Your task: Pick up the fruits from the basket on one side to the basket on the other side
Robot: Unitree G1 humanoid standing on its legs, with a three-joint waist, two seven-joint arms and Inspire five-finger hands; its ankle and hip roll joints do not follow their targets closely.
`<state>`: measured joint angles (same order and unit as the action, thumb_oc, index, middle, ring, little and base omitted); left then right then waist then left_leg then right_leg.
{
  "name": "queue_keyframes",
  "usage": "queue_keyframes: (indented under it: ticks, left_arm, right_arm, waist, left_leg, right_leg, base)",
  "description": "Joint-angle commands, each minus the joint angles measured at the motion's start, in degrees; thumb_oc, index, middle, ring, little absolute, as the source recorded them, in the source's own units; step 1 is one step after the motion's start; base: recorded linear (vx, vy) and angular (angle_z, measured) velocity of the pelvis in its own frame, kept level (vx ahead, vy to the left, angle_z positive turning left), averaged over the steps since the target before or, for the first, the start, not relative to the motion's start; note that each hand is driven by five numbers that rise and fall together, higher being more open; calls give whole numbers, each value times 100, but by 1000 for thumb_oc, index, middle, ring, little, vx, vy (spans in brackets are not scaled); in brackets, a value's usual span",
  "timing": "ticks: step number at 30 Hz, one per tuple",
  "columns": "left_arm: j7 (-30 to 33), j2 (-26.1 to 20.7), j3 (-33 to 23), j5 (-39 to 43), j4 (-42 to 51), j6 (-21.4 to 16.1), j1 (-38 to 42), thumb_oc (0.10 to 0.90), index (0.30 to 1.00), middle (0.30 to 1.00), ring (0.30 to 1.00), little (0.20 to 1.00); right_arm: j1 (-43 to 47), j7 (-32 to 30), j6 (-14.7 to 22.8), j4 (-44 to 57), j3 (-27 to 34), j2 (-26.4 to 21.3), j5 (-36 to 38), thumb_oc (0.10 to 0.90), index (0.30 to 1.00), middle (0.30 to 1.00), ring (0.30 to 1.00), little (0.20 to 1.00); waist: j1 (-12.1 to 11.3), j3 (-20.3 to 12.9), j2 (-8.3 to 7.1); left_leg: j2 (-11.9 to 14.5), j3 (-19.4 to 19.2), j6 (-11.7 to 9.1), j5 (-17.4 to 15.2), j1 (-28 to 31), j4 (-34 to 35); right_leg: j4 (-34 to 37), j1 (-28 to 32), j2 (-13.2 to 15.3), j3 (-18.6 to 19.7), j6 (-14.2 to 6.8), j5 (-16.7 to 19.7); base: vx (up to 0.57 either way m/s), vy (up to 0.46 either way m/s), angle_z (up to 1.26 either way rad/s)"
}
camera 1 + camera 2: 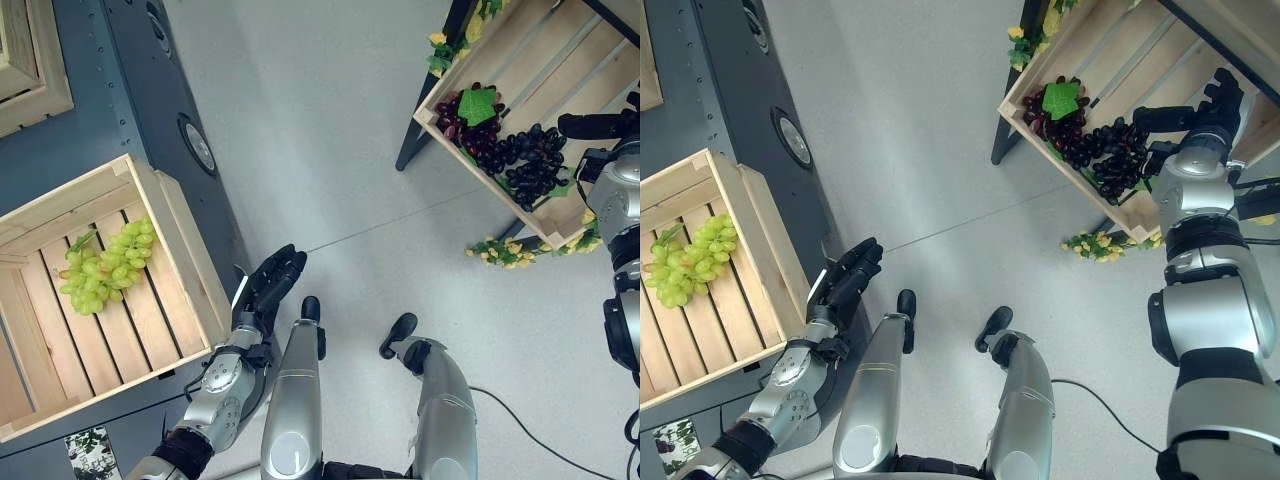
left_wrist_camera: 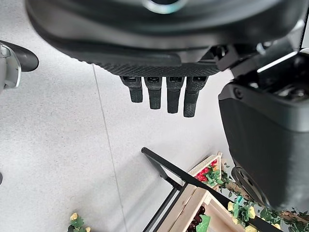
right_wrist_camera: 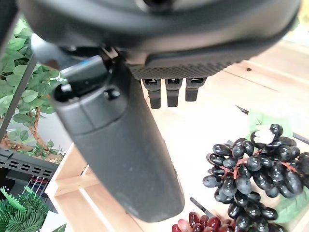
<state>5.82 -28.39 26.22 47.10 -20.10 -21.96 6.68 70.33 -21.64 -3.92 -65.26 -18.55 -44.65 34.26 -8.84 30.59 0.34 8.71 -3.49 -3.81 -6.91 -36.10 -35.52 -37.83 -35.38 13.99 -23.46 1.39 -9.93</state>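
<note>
Both hands bare, fingers straight, grapes lying in both crates.

The right hand (image 1: 1200, 112) reaches over the slatted wooden crate on the right (image 1: 1080, 40), its fingers (image 3: 167, 92) extended and relaxed, its thumb stretched out above the black grapes (image 1: 1110, 155) without touching them; it holds nothing. A dark red bunch (image 1: 1052, 118) with a flat green leaf lies beside the black one toward the crate's low rim. The left hand (image 1: 268, 285) hangs over smooth grey floor (image 1: 330, 150), fingers (image 2: 161, 94) straight and side by side, holding nothing, just beside the outer wall of the left crate (image 1: 180, 250). Round green grapes (image 1: 105, 265) rest on that crate's pale planks. Wide bare floor lies between the two crates.
</note>
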Motion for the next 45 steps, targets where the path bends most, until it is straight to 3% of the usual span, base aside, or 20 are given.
queue_keyframes:
  ticks: [1,6,10,14,21,28,33,35,41,45]
  left_arm:
    - [-121,-200,39,-8,925,-655,-118,800,900,900,900,900]
    - [-144,-47,43,-1,752,-665,17,800,900,900,900,900]
    - [-67,106,-9,-181,561,-638,65,800,900,900,900,900]
    - [-5,264,-90,-199,309,-647,134,800,900,900,900,900]
    - [-9,549,-305,-599,-64,-530,48,800,900,900,900,900]
    - [37,668,-592,-936,-294,-254,-225,800,900,900,900,900]
    - [10,785,-699,-1169,-432,-166,-442,800,900,900,900,900]
    - [56,867,-792,-1395,-528,-61,-668,800,900,900,900,900]
    - [2,868,-1024,-1492,-561,158,-922,800,900,900,900,900]
    - [140,858,-1157,-1470,-597,94,-1073,800,900,900,900,900]
  right_arm:
    - [498,233,509,174,-250,-988,-16,800,900,900,900,900]
    - [302,961,738,326,-252,-793,-85,800,900,900,900,900]
    - [-373,1382,1031,575,-34,-519,165,800,900,900,900,900]
    - [-1116,1536,1207,810,394,-36,204,800,900,900,900,900]
    - [-2637,1687,1747,1785,458,1143,71,800,900,900,900,900]
    - [-4239,1587,1825,3132,105,2156,-207,800,900,900,900,900]
    - [-4886,1854,1877,3466,-49,2403,-356,800,900,900,900,900]
    - [-5441,1912,1976,3794,-181,2495,-980,800,900,900,900,900]
    - [-6070,1946,2092,4308,-417,2571,-1347,800,900,900,900,900]
    - [-6245,2214,1959,4491,-586,2646,-1072,800,900,900,900,900]
  waist:
    - [-143,-80,51]
    - [-114,-80,67]
    - [-65,-80,55]
    - [-10,-80,67]
    - [71,-318,19]
    - [211,-905,-136]
    - [246,-1245,-158]
    - [284,-1468,-152]
    - [282,-1600,-110]
    - [219,-1648,-102]
  left_leg:
    - [-187,-495,360,-428,378,214]
    - [-171,-587,390,-531,667,113]
    - [-112,-643,431,-691,1025,-69]
    - [-88,-692,445,-759,1427,-79]
    - [-37,-817,409,-702,2272,331]
    - [-152,-937,338,-425,3189,1402]
    - [-239,-932,326,-256,3489,1894]
    - [-295,-916,299,-136,3665,2217]
    - [-271,-740,239,62,3875,2622]
    - [-154,-555,45,554,4018,3295]
  right_leg:
    - [10,622,-100,37,45,-343]
    - [-4,909,-17,42,60,-392]
    - [-36,1313,95,53,56,-436]
    - [108,1763,148,69,-3,-412]
    - [739,2652,155,66,-187,-226]
    - [2097,3647,-29,128,-464,183]
    - [2572,3885,-79,131,-551,387]
    - [2778,3985,-120,102,-589,453]
    - [2733,4109,-273,17,-519,235]
    - [3081,4312,-532,-45,-357,245]
  base:
    - [-28,81,1]
    - [-21,91,-3]
    - [45,89,-3]
    - [44,88,-1]
    - [70,56,-7]
    - [100,-7,-3]
    - [55,-10,-3]
    - [55,-44,8]
    - [4,-130,6]
    - [-47,-186,31]
